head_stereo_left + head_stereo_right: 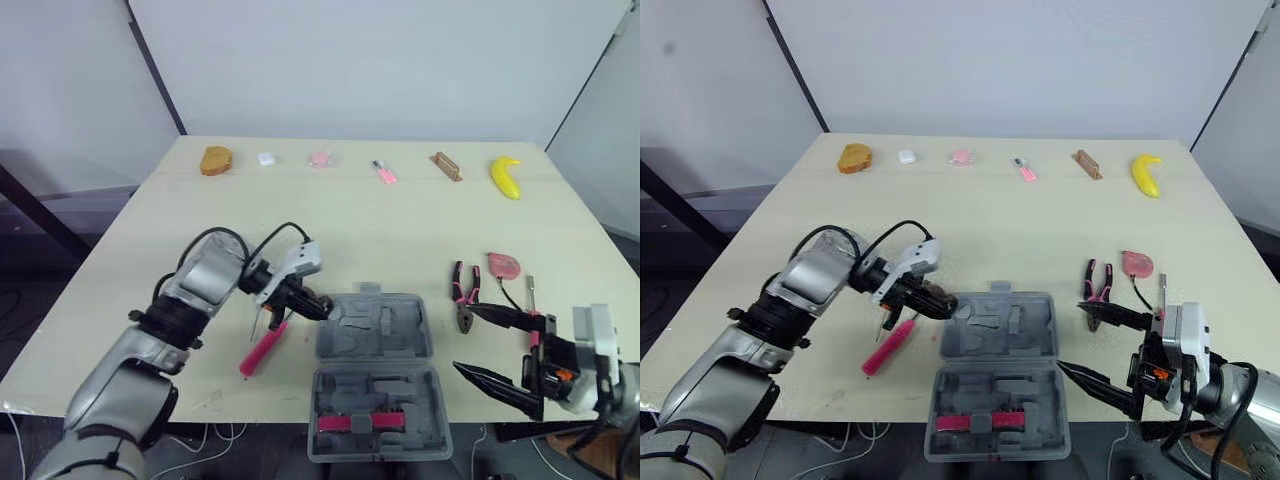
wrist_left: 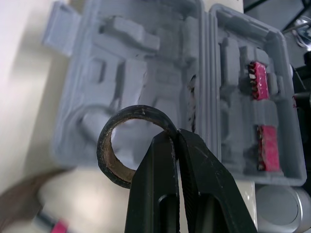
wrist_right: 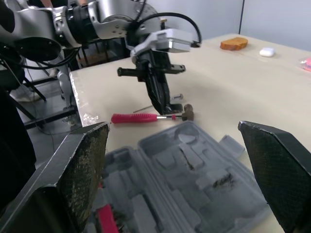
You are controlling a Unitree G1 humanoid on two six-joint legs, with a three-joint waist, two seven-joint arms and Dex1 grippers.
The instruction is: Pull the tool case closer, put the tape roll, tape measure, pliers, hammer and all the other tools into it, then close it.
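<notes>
Left gripper (image 2: 175, 135) clamps the black tape roll (image 2: 137, 111) by its wall at the open tool case's (image 1: 372, 330) left rim, near the table's (image 1: 400, 220) front edge. Released here, it could fall outside. Right gripper (image 1: 464, 340) gapes.

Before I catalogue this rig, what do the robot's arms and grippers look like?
The left arm has silver-grey shells, black joints and looping black cables. The left gripper and right gripper each have a white housing and two long, tapered black fingers; the right's carries an orange patch.

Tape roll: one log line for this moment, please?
left gripper: shut on tape roll | at open tool case edge | right gripper: open
</notes>
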